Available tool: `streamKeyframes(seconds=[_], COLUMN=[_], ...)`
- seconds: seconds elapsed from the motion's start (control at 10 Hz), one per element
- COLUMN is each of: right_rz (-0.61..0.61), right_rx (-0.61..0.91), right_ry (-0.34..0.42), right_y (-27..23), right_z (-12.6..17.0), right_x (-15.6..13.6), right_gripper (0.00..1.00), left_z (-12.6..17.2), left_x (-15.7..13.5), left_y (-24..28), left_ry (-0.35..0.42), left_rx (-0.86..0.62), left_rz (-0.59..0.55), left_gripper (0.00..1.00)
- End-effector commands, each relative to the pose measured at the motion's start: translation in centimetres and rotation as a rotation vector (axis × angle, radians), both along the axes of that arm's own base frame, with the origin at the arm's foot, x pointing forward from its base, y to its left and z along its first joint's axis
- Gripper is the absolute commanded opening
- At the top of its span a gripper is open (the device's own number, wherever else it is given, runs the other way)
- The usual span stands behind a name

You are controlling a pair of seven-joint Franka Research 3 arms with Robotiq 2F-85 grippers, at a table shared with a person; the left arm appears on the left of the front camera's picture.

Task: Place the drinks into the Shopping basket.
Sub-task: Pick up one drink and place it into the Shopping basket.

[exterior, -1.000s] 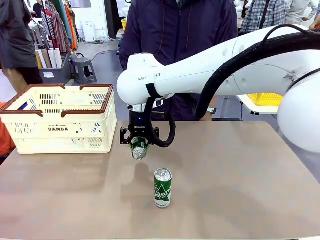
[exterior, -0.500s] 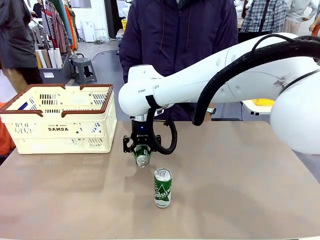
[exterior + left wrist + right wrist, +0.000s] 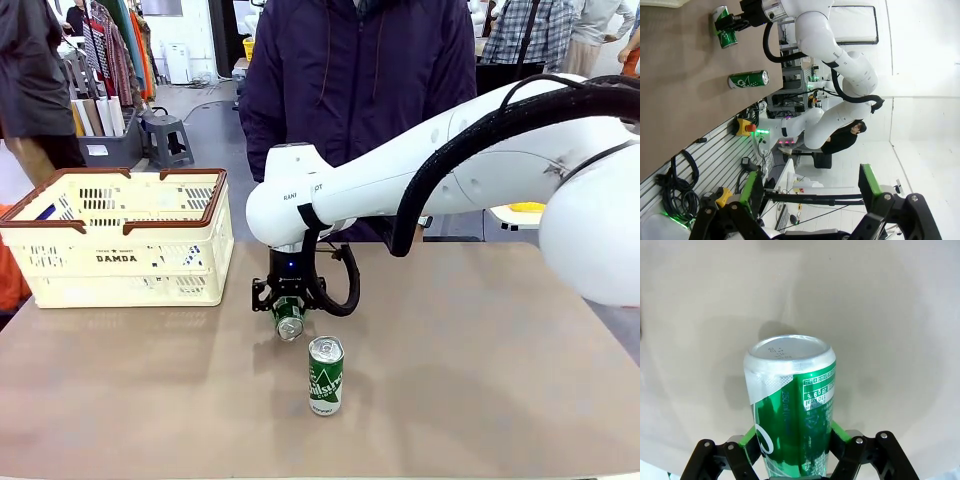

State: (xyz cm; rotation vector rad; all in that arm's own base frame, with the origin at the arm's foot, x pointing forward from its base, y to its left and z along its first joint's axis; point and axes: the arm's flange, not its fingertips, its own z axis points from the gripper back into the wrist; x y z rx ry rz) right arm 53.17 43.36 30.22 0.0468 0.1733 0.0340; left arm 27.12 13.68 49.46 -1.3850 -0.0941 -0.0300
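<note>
My right gripper (image 3: 288, 304) is shut on a green can (image 3: 289, 319), one of the drinks, which hangs tilted with its silver end toward the camera, low over the table. In the right wrist view that green can (image 3: 792, 400) sits between the green pads of the right gripper (image 3: 792, 452), close above the tabletop. A second green can (image 3: 325, 375) stands upright just in front of it. The cream Shopping basket (image 3: 120, 262) with a brown rim stands at the table's left. My left gripper (image 3: 810, 195) is open and holds nothing, away from the table; its view shows both cans (image 3: 749, 79) far off.
A person in a dark jacket (image 3: 360, 90) stands at the far edge behind the right arm. Something blue (image 3: 45, 212) shows inside the basket's left end. A bit of a yellow basket (image 3: 520, 208) shows behind the right arm. The brown tabletop (image 3: 480, 380) is bare at the right.
My right gripper has come down and a little to the right with the green can, closer to the table and to the standing can.
</note>
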Motion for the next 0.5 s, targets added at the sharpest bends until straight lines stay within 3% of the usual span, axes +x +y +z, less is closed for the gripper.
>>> streamKeyframes(seconds=[0.0,0.1,0.4], right_rz=[0.007,0.009,0.022], right_rx=[0.027,0.024,0.025], right_ry=[-0.003,-0.002,-0.002], right_y=[-0.75,-0.81,-0.52], right_z=[0.53,0.49,0.46], right_x=[-0.45,-0.18,-0.14], right_gripper=[0.75,1.00,1.00], left_z=[0.30,0.30,0.30], left_x=[-0.11,-0.11,-0.11], left_y=[-0.11,-0.11,-0.11], left_ry=[-0.005,-0.005,-0.005], left_rx=[-0.018,-0.018,-0.018], left_rz=[0.006,0.006,0.006], left_gripper=[1.00,1.00,1.00])
